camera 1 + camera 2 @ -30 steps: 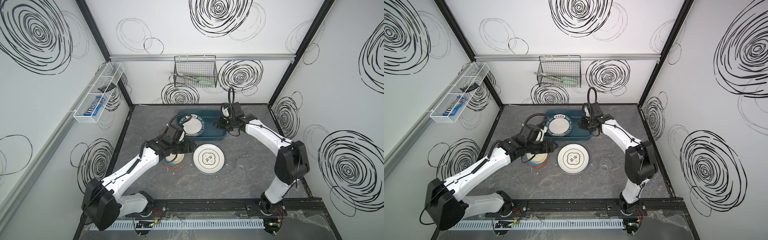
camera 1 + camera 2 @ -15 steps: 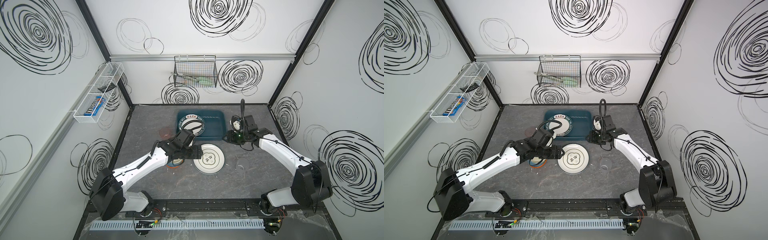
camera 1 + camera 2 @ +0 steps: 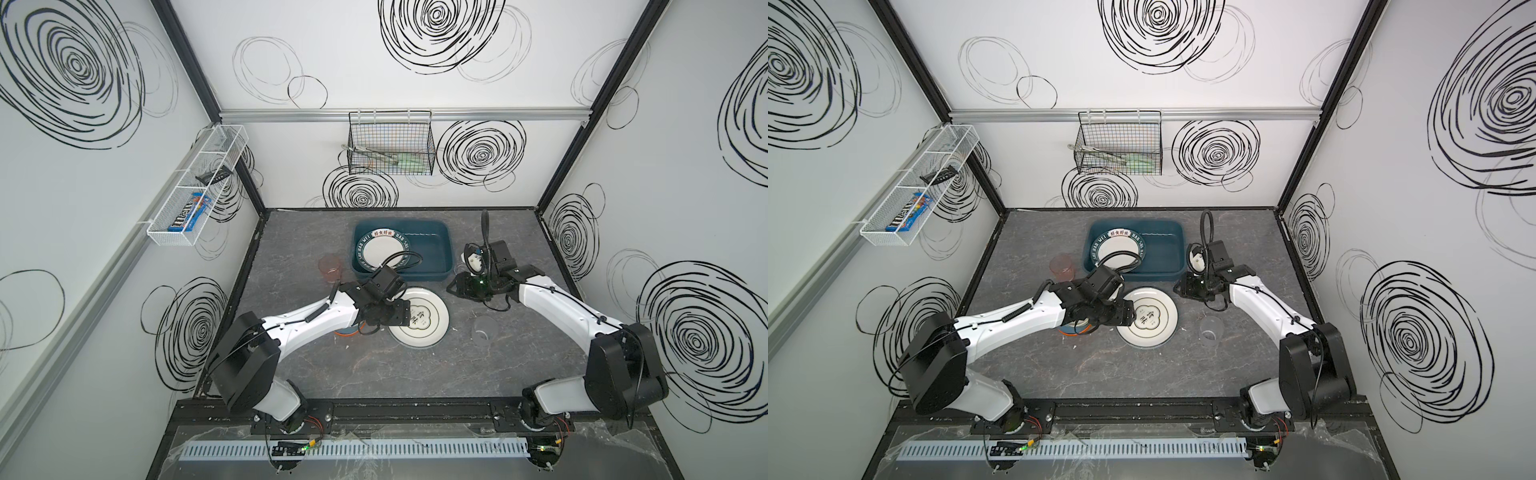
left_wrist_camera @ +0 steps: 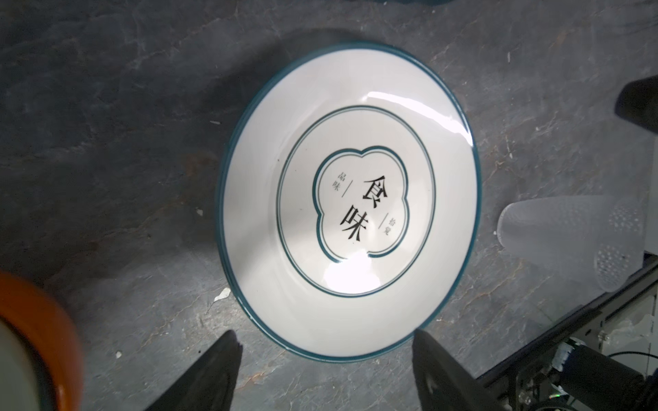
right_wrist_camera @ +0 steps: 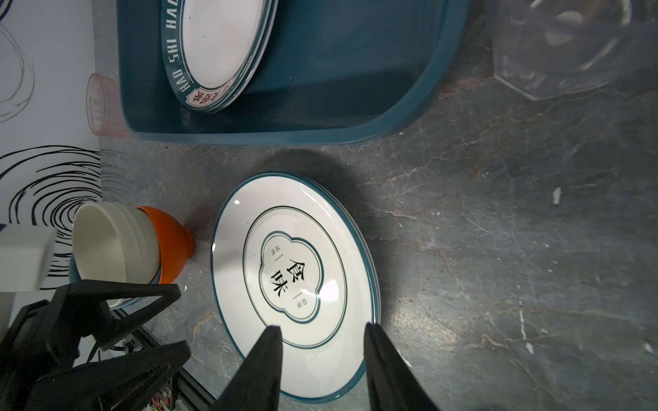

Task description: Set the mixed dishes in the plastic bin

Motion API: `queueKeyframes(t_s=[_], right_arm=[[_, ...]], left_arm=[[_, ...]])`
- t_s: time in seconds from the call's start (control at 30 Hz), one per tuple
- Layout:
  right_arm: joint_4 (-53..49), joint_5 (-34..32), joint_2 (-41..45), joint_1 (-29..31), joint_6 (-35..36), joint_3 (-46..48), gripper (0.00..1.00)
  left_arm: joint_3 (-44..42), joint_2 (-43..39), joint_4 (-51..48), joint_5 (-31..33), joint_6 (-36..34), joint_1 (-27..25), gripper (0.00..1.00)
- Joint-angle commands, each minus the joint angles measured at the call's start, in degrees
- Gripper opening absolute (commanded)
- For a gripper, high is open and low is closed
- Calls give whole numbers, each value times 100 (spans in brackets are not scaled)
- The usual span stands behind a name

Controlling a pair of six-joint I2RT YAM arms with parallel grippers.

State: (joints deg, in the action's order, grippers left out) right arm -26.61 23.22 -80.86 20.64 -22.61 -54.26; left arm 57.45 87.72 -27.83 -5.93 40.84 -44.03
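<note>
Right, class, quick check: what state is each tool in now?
Left tool: open, holding nothing.
Right tool: open, holding nothing.

Both top views look down from high at the front onto the whole table (image 3: 519,365), nearly alike. Each wrist camera hangs close over the same white plate (image 4: 349,199); the right one, seemingly farther back, also catches the teal bin (image 5: 285,138).
</note>
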Motion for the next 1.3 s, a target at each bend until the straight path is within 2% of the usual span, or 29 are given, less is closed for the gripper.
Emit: queueKeyframes(t_s=[0.0,0.7,1.27], right_arm=[[7,85,-57,-28,99,69,42],[86,121,-238,-45,107,127,45],[204,182,-389,-59,90,267,44]], left_arm=[[36,175,190,153,66,-32,79],[169,729,228,262,3,-33,80],[188,702,237,261,-15,-35,74]])
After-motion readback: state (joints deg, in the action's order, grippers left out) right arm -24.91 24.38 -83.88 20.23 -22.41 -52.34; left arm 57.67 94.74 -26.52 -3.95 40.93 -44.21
